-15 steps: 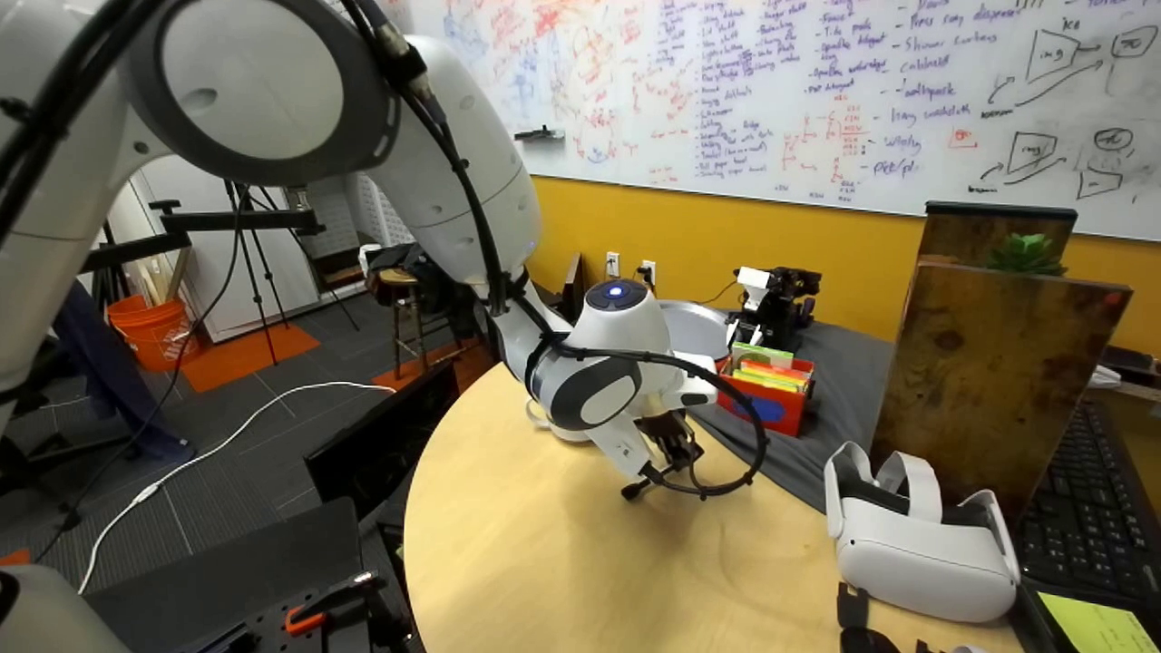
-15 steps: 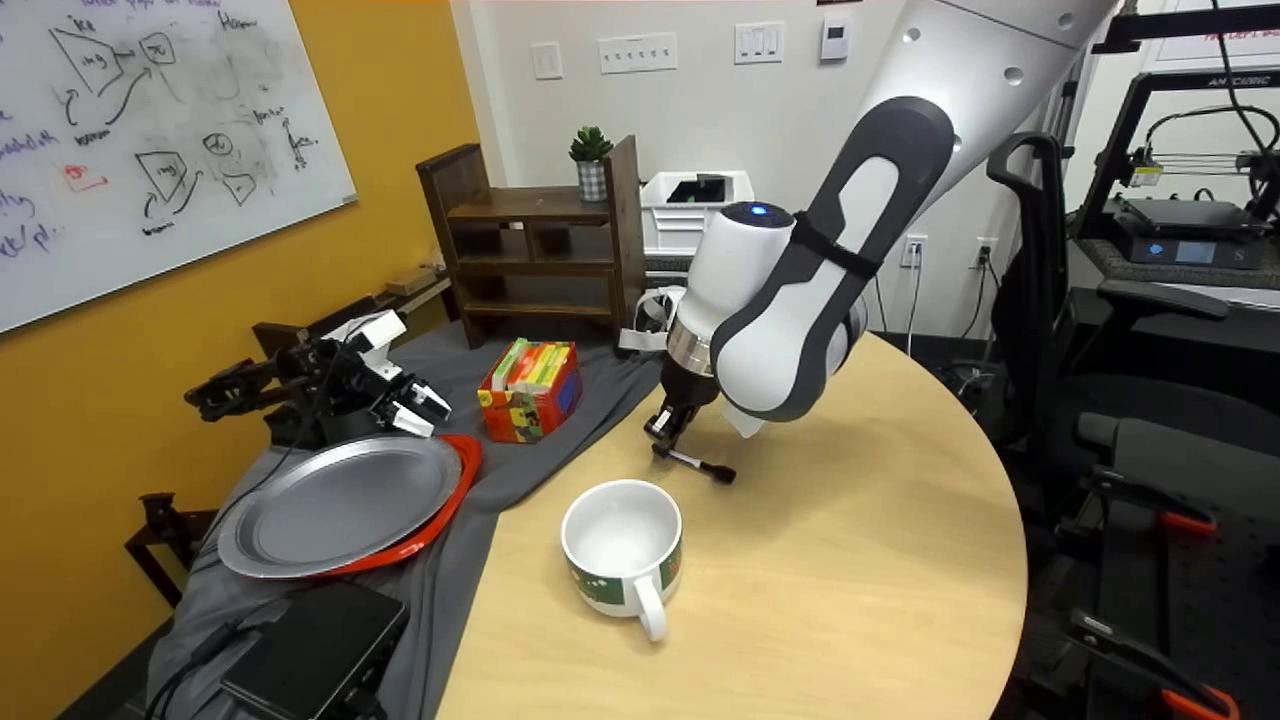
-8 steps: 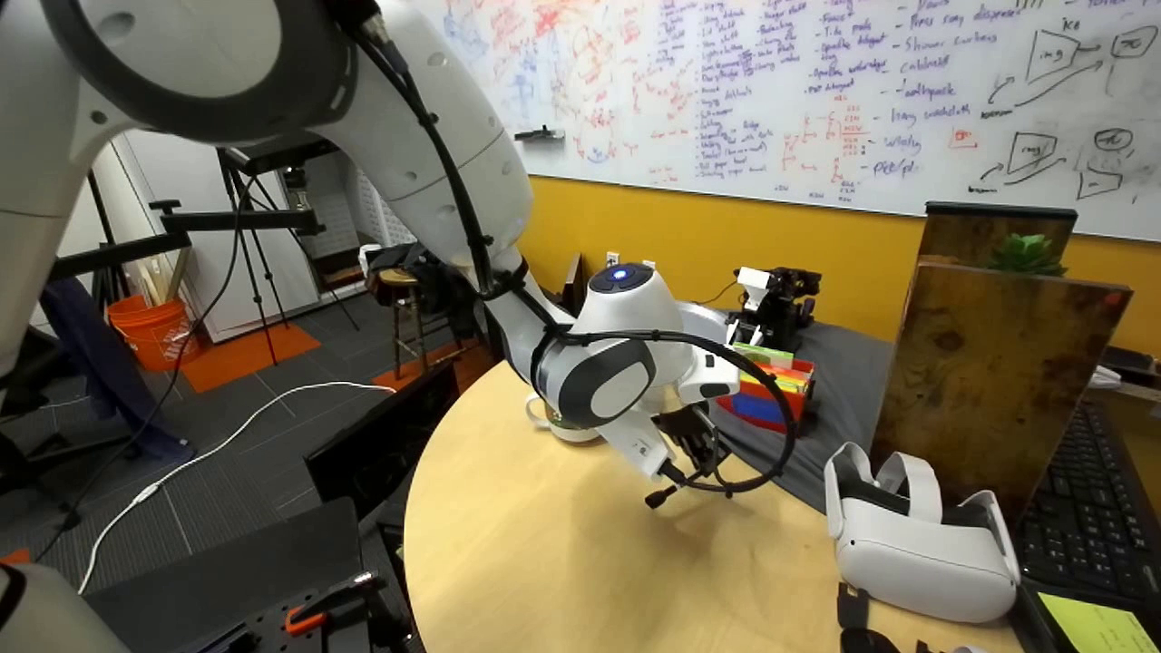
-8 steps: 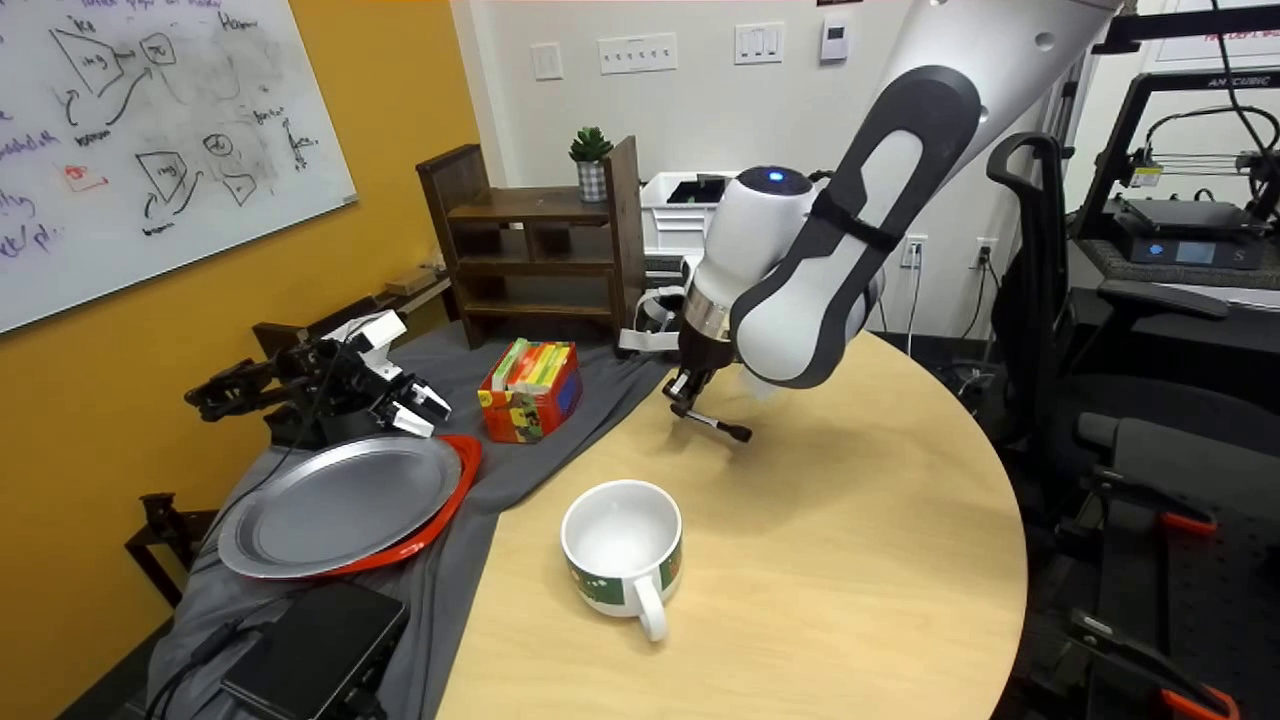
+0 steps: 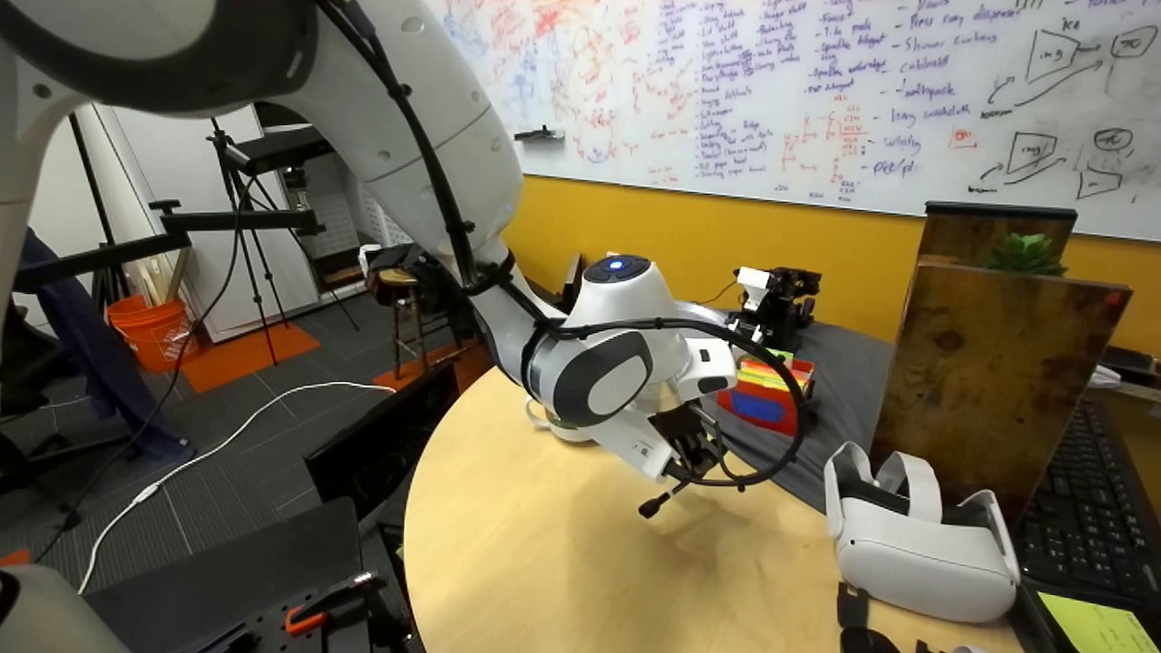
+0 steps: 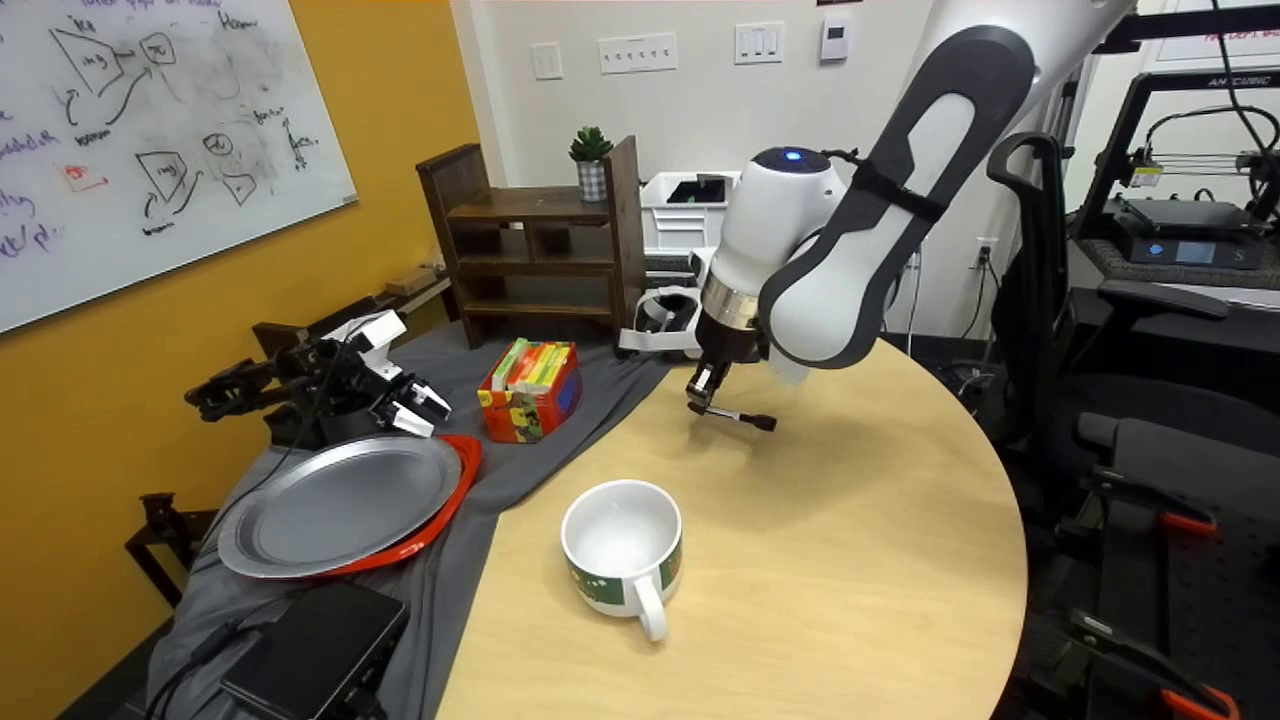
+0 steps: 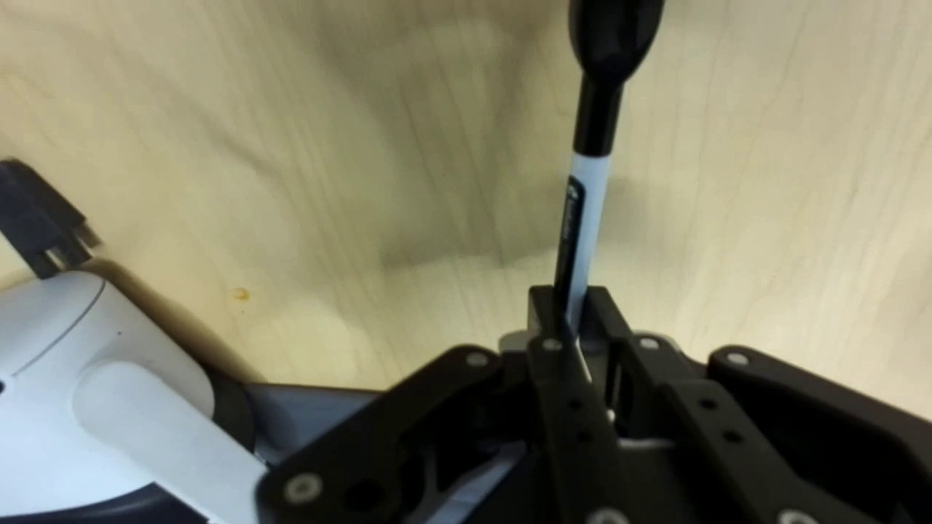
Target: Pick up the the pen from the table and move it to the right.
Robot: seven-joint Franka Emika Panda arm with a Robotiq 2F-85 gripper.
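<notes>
mira: Where's the pen [image 7: 586,189] at? On the counter [image 6: 850,580]?

tobs: Nope, the jaws have it. They're pinched tight on the white bit of the shaft, with the fat black end sticking out free. Wrist view shows it best.

mira: Properly lifted though?

tobs: I think so, but how much air is under it is hard to judge from these angles. In an exterior view the pen [image 6: 758,421] hangs almost flat, low over the counter.

mira: OK, what's changed in the last second?

tobs: Jaws and pen have shifted together, farther from the cup [image 6: 622,555] and closer to the headset [image 5: 925,553]. The pen's swung round a little too. Cup hasn't budged.

mira: So that's the "move it right" part?

tobs: That's my read. Pickup looks done and this is the carry. In an exterior view the pen [image 5: 653,505] has crept rightward, only slightly. Probably some more travel, then lower and let go.

mira: Anything to worry about?

tobs: It's held off toward one end, so if the free end touches down first I'd guess it twists in the grip. I'd bring it down slow and level.
</notes>
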